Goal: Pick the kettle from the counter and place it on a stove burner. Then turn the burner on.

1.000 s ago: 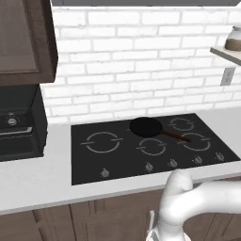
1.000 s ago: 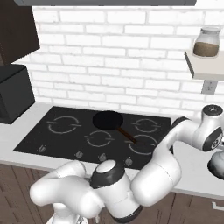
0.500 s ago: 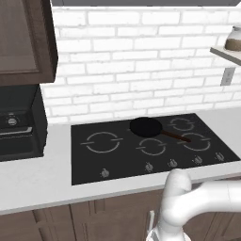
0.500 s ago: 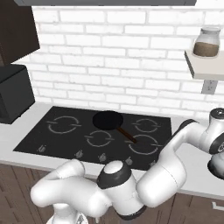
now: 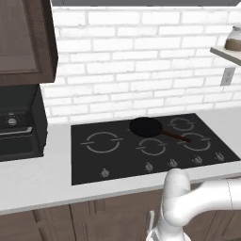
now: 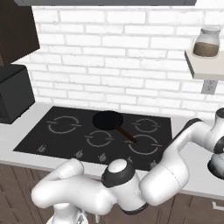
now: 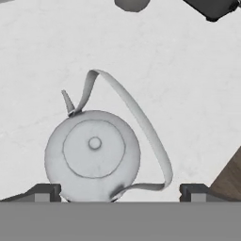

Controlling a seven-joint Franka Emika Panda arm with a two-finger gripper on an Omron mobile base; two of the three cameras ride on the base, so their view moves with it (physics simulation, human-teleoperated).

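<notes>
Kettle – round, mottled white-grey, thin arched handle, smooth pale counter

One kettle, one black frying pan, one cooktop with five burner rings and five knobs, one jar on one shelf

1. Domestic kitchen: black glass cooktop set in a pale counter, centre of frame.
2. White brick backsplash across the top.
3. Dark wood cabinet, upper left.
4. Shelf with jar, upper right.
</notes>
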